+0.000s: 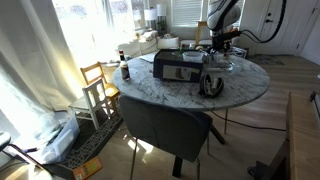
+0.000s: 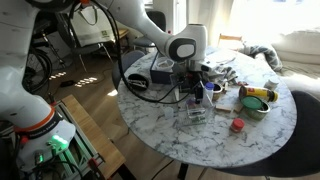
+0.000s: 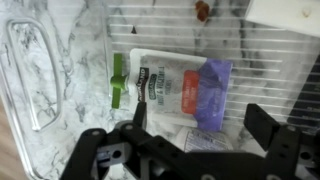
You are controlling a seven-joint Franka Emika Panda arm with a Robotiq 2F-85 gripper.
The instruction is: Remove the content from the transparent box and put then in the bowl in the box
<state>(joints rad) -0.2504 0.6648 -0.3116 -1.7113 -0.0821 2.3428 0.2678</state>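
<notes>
The transparent box [image 2: 195, 113] stands on the marble table in front of the arm. In the wrist view I look down into its ribbed clear floor [image 3: 275, 60]. In it lies a white pouch [image 3: 165, 85] with a green cap and a red and purple label, and a small white tube [image 3: 200, 140] lies partly under my fingers. My gripper [image 3: 200, 112] is open, just above the pouch, with one finger on each side; it also shows in an exterior view [image 2: 192, 78]. A green bowl [image 2: 256, 101] stands on the table beyond. The dark grey box [image 1: 180, 68] sits mid-table.
A clear lid-like piece [image 3: 30, 70] lies on the marble beside the transparent box. A small red thing [image 2: 237, 125] lies near the table edge. A black-and-white round object [image 1: 212, 85] is beside the dark box. A grey chair [image 1: 165, 125] stands at the table.
</notes>
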